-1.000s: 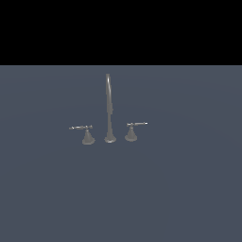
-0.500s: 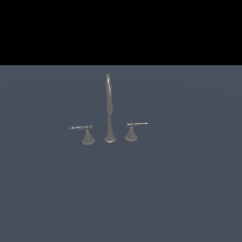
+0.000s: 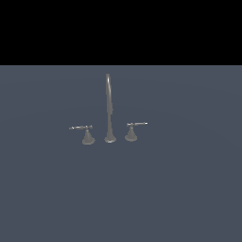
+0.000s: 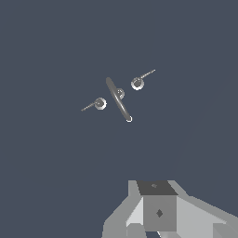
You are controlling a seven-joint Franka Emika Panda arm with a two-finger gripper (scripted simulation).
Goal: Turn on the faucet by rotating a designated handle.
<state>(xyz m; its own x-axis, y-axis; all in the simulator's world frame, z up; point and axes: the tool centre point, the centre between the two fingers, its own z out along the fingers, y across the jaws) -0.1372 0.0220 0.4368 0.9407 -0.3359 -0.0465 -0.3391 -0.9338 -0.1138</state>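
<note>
The faucet (image 3: pixel 109 113) stands on a flat slate-blue desk (image 3: pixel 189 189), near the middle of the exterior view; it is a small grey three-piece set, with a tall thin gooseneck spout (image 3: pixel 109 106) rising between two lever handles on cone bases. The handle (image 3: pixel 81 128) sits on the exterior view's left of the spout, its thin rod lying roughly level and pointing away from the spout toward that left side; the matching right-hand lever (image 3: pixel 136 124) mirrors it on the other side, its rod pointing toward the exterior view's right; both cone bases stand just beside the spout's foot but apart from it.

In the wrist view the set is seen from above, well apart from the arm; the spout (image 4: pixel 118 98) shows as a slanted curved bar between the two round bases. Only the grey body of the claw (image 4: pixel 158 211) shows at the frame's edge; its fingertips are out of sight, so whether they are apart or together cannot be told; the exterior view shows no arm.
</note>
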